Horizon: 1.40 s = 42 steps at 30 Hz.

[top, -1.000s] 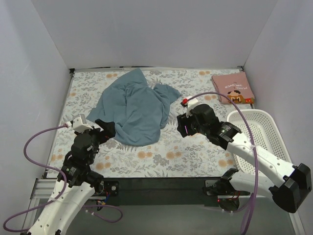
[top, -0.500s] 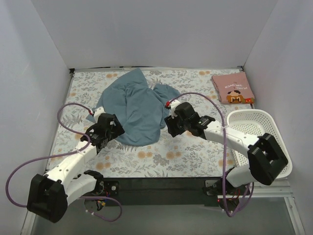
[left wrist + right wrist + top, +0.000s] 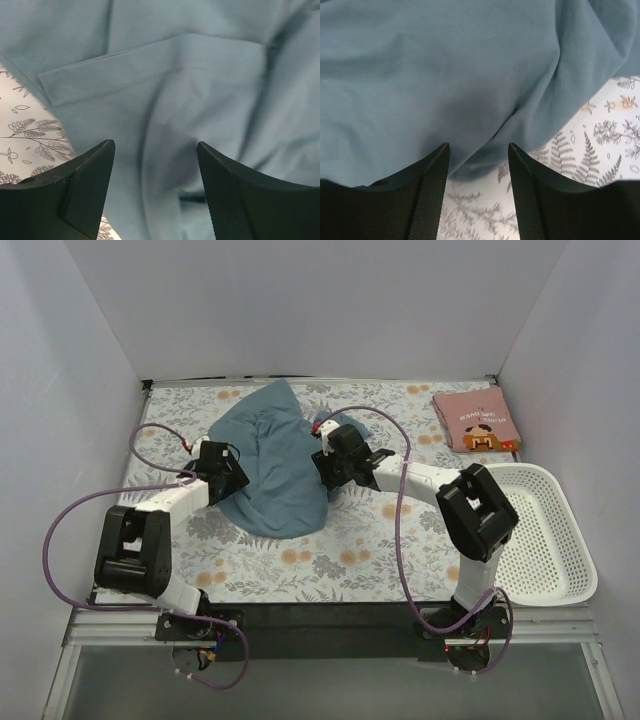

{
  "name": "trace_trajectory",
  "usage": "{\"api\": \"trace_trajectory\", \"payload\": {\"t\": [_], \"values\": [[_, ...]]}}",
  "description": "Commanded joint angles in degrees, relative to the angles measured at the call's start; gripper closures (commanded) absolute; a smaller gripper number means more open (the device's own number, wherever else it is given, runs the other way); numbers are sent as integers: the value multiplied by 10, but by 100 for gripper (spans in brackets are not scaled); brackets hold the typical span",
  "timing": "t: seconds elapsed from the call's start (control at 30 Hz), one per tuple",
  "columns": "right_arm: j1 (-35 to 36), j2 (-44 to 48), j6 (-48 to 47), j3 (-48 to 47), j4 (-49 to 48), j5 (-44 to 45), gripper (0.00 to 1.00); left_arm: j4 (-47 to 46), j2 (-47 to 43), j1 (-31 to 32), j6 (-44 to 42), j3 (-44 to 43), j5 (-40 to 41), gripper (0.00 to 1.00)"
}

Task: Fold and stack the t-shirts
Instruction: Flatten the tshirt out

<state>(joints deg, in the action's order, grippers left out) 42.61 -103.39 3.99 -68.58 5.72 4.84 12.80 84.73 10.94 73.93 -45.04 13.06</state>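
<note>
The teal-blue t-shirt (image 3: 275,465) lies crumpled in the middle of the floral table cloth (image 3: 350,550). The pink t-shirt (image 3: 475,422) lies folded at the back right, print up. My left gripper (image 3: 232,472) is open at the teal shirt's left edge; in the left wrist view the cloth (image 3: 165,100) fills the space between the open fingers (image 3: 85,185). My right gripper (image 3: 322,464) is open at the shirt's right edge; in the right wrist view a rolled hem (image 3: 490,160) lies between the fingers (image 3: 427,190), with nothing gripped.
A white perforated basket (image 3: 545,540) stands at the right front edge. White walls close the table on three sides. Purple cables loop from both arms above the cloth.
Both arms have come down to the two edges of the teal shirt. The shirt has bunched in slightly at its sides.
</note>
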Motion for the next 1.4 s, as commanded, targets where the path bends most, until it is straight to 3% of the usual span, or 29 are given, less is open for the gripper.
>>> {"api": "trace_trajectory", "payload": {"t": [0.0,0.2,0.33,0.57,0.67,0.8,0.97,1.03,1.17,1.37], "values": [[-9,-54,-19,-63,-26,-10,44,-8,29,-47,4,-14,-47,35],[-27,-90,8,-28,-26,-44,55,6,54,-68,-3,-13,-66,35],[-96,-67,41,36,-23,-42,69,30,44,-68,-3,-5,-101,35],[-234,-21,15,42,-7,-55,65,60,-28,-55,70,56,-245,36],[-237,-8,-15,-1,34,-33,55,50,-62,23,130,93,-280,37],[-227,45,-10,8,52,-44,47,-18,-82,186,243,129,-291,36],[-146,154,0,70,52,-36,43,-49,-85,269,291,113,-263,34],[-99,189,15,100,49,-44,43,-11,-111,269,297,106,-234,33],[-31,205,48,136,24,-97,44,78,-198,252,266,78,-77,33],[-21,146,89,176,-45,-149,46,157,-240,110,136,49,-42,33]]}}
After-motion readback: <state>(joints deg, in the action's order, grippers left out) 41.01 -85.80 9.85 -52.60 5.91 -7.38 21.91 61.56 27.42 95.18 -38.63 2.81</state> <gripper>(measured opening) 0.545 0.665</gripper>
